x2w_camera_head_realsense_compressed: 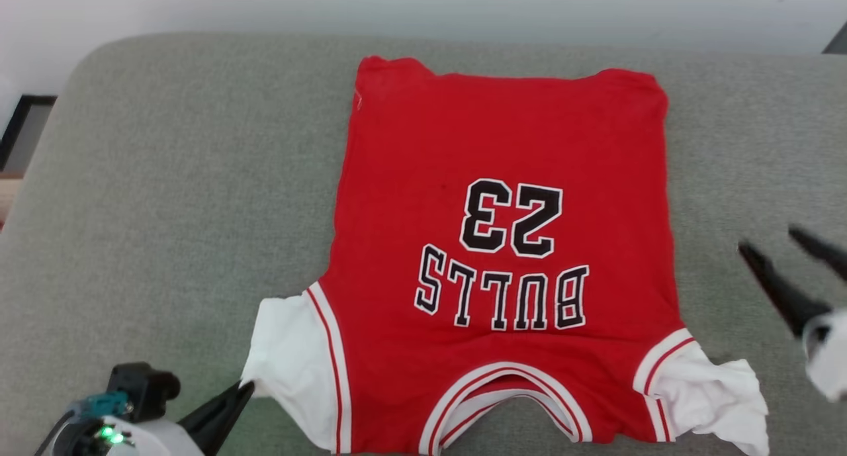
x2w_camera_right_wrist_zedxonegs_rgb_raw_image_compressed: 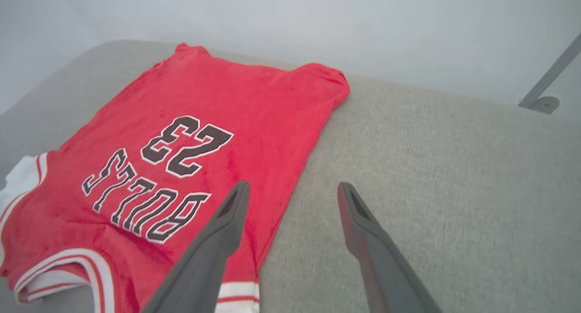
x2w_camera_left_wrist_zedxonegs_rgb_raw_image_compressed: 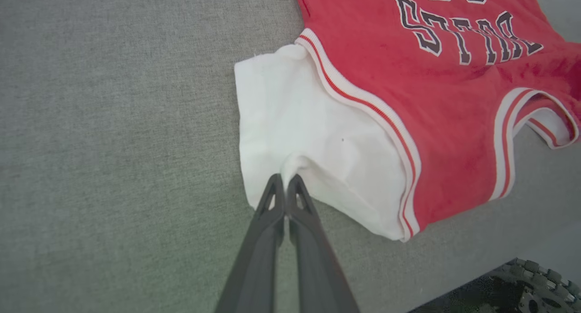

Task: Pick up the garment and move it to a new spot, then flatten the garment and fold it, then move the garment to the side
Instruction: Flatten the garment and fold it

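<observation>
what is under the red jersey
The jersey lies spread on a grey fabric cushion, which shows around it. The patch right beneath the cloth is covered, so anything there cannot be seen.

The left pincer (x2w_camera_left_wrist_zedxonegs_rgb_raw_image_compressed: 285, 179) and right pincer (x2w_camera_right_wrist_zedxonegs_rgb_raw_image_compressed: 292, 190) have long dark tapered fingers (x2w_camera_right_wrist_zedxonegs_rgb_raw_image_compressed: 367, 240) on white wrists (x2w_camera_head_realsense_compressed: 830, 357).

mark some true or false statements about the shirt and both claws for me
1. The garment lies print side up on the grey cushion. True.
2. The left claw stands open, apart from the cloth. False: it is shut on a fold of the garment's white sleeve.
3. The right claw is open and holds nothing. True.
4. The collar lies at the garment's far end. False: it lies at the end nearest the robot, with the hem far.
</observation>
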### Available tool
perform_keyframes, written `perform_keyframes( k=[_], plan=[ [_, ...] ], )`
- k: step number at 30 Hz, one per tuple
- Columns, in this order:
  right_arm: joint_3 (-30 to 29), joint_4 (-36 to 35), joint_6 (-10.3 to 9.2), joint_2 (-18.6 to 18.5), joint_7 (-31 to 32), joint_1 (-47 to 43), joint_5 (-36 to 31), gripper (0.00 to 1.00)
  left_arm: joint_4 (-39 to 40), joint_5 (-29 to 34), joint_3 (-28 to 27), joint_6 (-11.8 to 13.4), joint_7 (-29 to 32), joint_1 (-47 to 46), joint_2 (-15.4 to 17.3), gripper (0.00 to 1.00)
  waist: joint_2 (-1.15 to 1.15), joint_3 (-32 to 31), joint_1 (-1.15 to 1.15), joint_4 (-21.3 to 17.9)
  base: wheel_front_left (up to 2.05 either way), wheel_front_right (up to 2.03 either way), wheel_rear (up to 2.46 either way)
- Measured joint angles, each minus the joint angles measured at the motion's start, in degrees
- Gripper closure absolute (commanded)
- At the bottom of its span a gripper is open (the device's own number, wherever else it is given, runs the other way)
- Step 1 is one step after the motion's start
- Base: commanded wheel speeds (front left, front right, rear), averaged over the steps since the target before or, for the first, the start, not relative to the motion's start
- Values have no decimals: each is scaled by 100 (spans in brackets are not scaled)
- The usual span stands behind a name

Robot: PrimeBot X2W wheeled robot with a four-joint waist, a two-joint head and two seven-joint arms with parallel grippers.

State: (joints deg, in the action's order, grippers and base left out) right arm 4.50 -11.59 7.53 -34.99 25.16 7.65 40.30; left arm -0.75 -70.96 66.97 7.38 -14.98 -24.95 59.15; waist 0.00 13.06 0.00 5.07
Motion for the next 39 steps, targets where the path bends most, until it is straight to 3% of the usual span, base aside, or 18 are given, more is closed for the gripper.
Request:
perform_keyframes(
  k=[6, 14, 23, 31, 32, 33, 39],
  plan=[
    [183, 1333, 1, 634, -207, 1640, -669, 0, -35, 389, -386, -73, -2, -130, -320, 100, 0, 228, 0, 231, 0, 0, 0],
    [313, 3856, 0, 853, -260, 3680, -1176, 0, -209, 780, -634, -367, -2, -350, -789, 100, 0, 580, 0, 653, 0, 0, 0],
    [-408, 6170, 0, 995, 221, 5211, -1778, 0, -554, 1043, -653, -802, -2, -664, -1332, 100, 0, 977, 0, 1238, 0, 0, 0],
    [-1096, 7433, -1, 981, 689, 5956, -2605, 0, -898, 1100, -647, -1046, -10, -792, -1614, 100, 0, 1281, 0, 1695, 0, 0, 0],
    [-1158, 7538, -2, 969, 745, 6044, -2727, 8, -921, 1101, -655, -1068, -10, -795, -1638, 100, 0, 1311, 0, 1732, 0, 0, 0],
    [-1200, 7640, -2, 950, 834, 6137, -2837, 100, -945, 1102, -668, -1091, -10, -795, -1657, 100, 0, 1339, 0, 1765, 0, 0, 0],
    [-1499, 7908, 1, 1031, 902, 6428, -3456, 100, -1049, 1094, -805, -1139, -11, -756, -1689, 100, 0, 1378, 0, 1783, 0, 0, 0]
  ],
)
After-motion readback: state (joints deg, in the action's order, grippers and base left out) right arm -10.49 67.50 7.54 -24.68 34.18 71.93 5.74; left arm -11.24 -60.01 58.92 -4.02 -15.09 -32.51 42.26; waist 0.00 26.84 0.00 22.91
